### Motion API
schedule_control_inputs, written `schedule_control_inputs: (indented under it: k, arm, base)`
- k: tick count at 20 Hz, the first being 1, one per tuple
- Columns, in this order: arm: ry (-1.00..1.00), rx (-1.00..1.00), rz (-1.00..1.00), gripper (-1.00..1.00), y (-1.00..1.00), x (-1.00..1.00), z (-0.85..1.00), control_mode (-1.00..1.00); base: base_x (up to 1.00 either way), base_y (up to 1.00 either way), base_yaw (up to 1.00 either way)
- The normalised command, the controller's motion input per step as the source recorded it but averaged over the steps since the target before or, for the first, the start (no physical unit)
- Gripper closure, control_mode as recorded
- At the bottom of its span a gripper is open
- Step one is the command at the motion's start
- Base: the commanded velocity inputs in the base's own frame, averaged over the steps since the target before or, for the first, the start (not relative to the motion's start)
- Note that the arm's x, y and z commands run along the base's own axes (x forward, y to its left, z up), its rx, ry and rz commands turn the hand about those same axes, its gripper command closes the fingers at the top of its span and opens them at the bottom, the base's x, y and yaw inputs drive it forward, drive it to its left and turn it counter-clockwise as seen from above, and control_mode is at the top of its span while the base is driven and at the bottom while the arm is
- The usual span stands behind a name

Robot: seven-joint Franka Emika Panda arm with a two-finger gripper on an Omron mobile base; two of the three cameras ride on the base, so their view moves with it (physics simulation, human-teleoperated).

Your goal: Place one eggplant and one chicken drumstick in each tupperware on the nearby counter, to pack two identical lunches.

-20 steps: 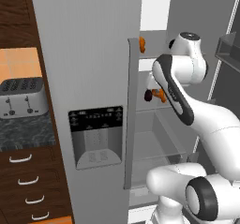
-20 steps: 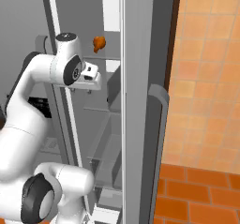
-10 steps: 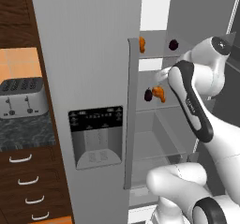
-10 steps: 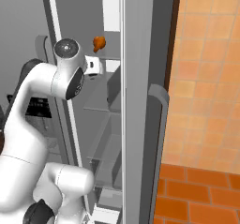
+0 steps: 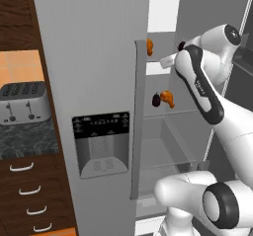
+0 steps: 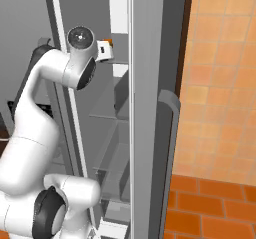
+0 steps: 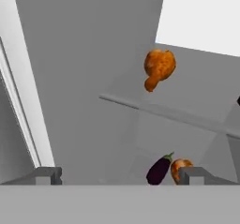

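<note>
Gripper [image 7: 119, 174] stands released inside the open fridge [image 5: 99, 82], one chicken drumstick [image 7: 158, 67] on the upper shelf, eggplant [image 7: 158, 169] beside another drumstick [image 7: 180, 168] below.

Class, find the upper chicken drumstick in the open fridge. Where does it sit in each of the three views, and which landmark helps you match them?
Left base view: upper chicken drumstick, top centre, peeking past the fridge door's edge.
Right base view: an orange sliver, upper left, behind the robot's white hand.
Hand view: right of centre, upper half.
Landmark: the eggplant beside the second drumstick, one shelf down, in the left base and hand views.
</note>
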Motion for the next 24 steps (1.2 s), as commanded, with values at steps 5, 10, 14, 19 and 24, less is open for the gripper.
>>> schedule_control_inputs:
  k: [5,10,14,19,24]
  arm:
    - [0.00,0.03,0.09,-1.00,0.00,0.66,0.14,-1.00]
    - [0.00,0.02,0.10,-1.00,0.00,0.69,-0.01,-1.00]
    - [0.00,0.00,0.06,-1.00,0.01,0.66,-0.14,-1.00]
    - [0.00,0.00,0.07,-1.00,0.00,0.71,-0.26,-1.00]
    - [0.00,0.00,0.03,-1.00,0.07,0.73,-0.29,-1.00]
  base:
    - [0.00,0.00,0.00]
    - [0.00,0.00,0.00]
    - [0.00,0.00,0.00]
    - [0.00,0.00,0.00]
    - [0.00,0.00,0.00]
